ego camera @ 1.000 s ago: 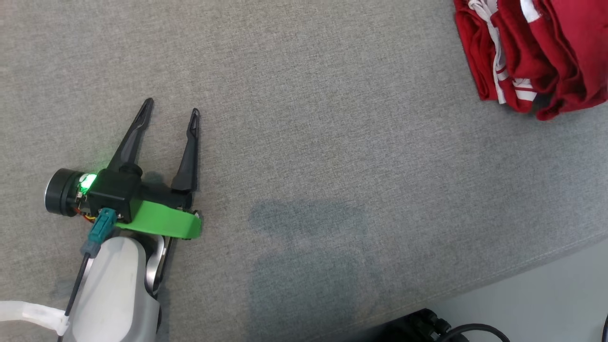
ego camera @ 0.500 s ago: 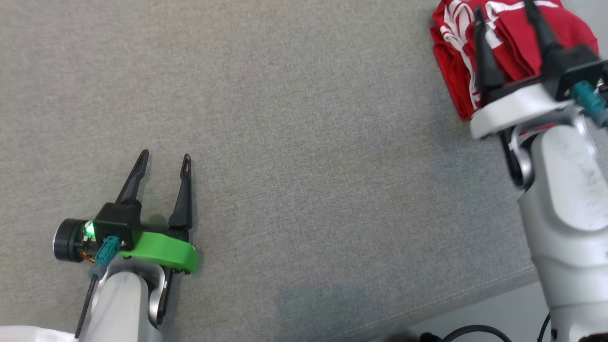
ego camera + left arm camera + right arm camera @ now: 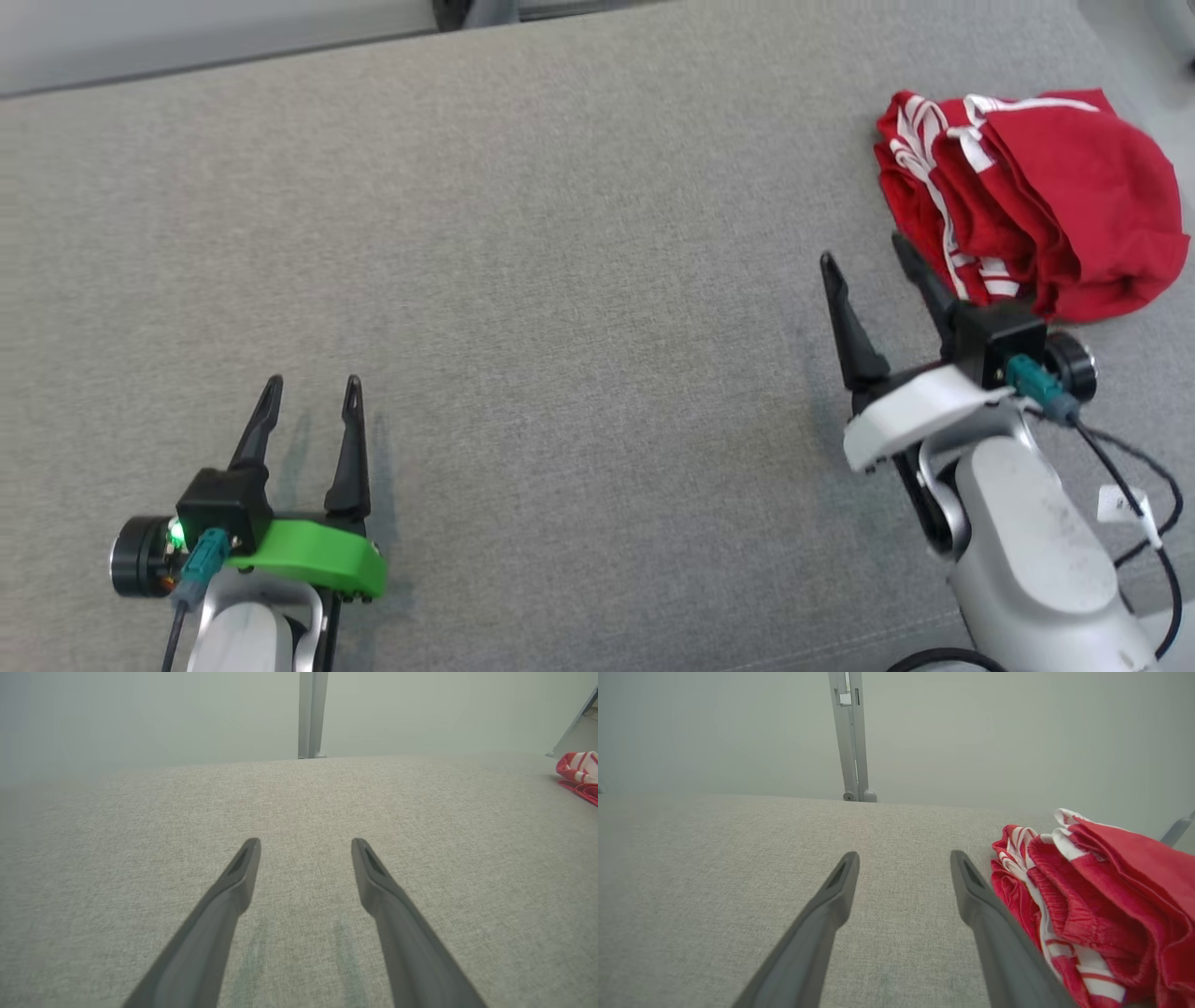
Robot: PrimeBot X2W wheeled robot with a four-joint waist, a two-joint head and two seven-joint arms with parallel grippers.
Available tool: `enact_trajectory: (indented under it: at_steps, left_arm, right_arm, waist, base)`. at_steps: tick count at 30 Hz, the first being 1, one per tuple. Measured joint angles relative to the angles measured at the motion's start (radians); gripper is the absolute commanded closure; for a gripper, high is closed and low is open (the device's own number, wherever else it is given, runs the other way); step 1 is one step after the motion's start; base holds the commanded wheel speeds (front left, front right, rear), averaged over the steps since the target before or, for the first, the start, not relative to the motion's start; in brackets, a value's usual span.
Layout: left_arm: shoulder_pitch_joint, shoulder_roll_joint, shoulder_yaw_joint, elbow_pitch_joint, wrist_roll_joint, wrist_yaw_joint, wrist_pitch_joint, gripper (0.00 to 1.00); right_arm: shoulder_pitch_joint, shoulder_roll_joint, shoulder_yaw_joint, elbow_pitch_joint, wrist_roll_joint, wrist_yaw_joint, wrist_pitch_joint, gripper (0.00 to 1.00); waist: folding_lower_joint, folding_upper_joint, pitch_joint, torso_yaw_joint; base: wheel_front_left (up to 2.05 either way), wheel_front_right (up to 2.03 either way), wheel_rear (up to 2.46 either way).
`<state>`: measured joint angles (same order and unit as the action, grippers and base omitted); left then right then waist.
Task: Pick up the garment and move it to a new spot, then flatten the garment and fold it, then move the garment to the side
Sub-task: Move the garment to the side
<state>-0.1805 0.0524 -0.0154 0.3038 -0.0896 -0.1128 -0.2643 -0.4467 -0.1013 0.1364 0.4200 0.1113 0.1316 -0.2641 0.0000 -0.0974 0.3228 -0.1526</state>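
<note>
— Where are the red clothes (image 3: 1046, 187)?

— Up at 2 o'clock in the head view. They lie in a folded stack on the grey cloth top (image 3: 579, 280), near its far right corner. They are red with white stripes.

— Is a gripper holding them?

— No. The right gripper (image 3: 862, 250) is at 4 o'clock. Its 2 dark fingers are spread apart with nothing between them. They point to about 11 o'clock.

— How near is it to the stack?

— Just beside it. The stack sits at 1 o'clock from the gripper. The finger on that side is right by the stack's edge, but I cannot tell if it touches. In the right wrist view the stack is from 3 o'clock to 5 o'clock, and that finger crosses in front of it.

— And the other one?

— The left gripper (image 3: 313, 383) is down at 7 o'clock, well apart from the stack. Its 2 fingers are spread too, with bare grey cloth showing between them. They point to 12 o'clock.

— Can its camera see the clothes?

— A little bit, far off at 2 o'clock, at the edge of the left wrist view.

— Anything else?

— A grey post (image 3: 850, 732) stands past the far edge of the cloth top, at 12 o'clock in both wrist views. A small white tag (image 3: 1117, 504) hangs by the right arm.
</note>
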Motion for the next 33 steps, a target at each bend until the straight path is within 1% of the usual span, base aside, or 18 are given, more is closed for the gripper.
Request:
enact_trajectory:
  at_steps: [3,8,14,17,21,26,33]
  left_arm:
    - [0.024,-0.001,0.007,0.004,-0.009,0.005,0.000,0.00]
    - [0.068,-0.001,0.001,0.005,-0.027,0.014,0.000,0.00]
    - [0.111,-0.002,0.003,0.005,-0.040,0.026,0.000,0.00]
    - [0.134,-0.002,-0.002,0.006,-0.046,0.030,0.000,0.00]
    - [0.147,-0.002,-0.010,0.003,-0.049,0.034,0.000,0.00]
    - [0.151,-0.002,-0.010,0.002,-0.049,0.034,0.000,0.00]
    - [0.155,-0.002,-0.002,-0.002,-0.047,0.034,0.000,0.00]
  right_arm:
    - [0.060,0.022,-0.019,0.000,0.006,0.000,0.000,0.00]
    - [0.134,0.040,-0.031,-0.005,0.001,0.000,0.000,0.00]
    - [0.195,0.050,-0.049,-0.014,-0.004,0.000,0.000,0.00]
    - [0.223,0.051,-0.083,-0.028,0.008,0.000,0.000,0.00]
    - [0.240,0.052,-0.071,-0.042,0.009,-0.001,0.000,0.00]
    - [0.256,0.053,-0.072,-0.047,0.020,0.000,0.000,0.00]
    - [0.279,0.052,-0.065,-0.047,0.027,0.000,0.000,0.00]
  waist:
    - [0.0000,-0.0001,-0.033,0.022]
    - [0.0000,-0.0001,-0.083,0.057]
    - [0.0000,-0.0001,-0.137,0.098]
    - [0.0000,-0.0001,-0.164,0.114]
    - [0.0000,-0.0002,-0.189,0.136]
    - [0.0000,-0.0002,-0.209,0.151]
    - [0.0000,-0.0002,-0.213,0.150]
  base:
    - [0.00,0.00,0.00]
    - [0.00,0.00,0.00]
    - [0.00,0.00,0.00]
    - [0.00,0.00,0.00]
    - [0.00,0.00,0.00]
    - [0.00,0.00,0.00]
    - [0.00,0.00,0.00]
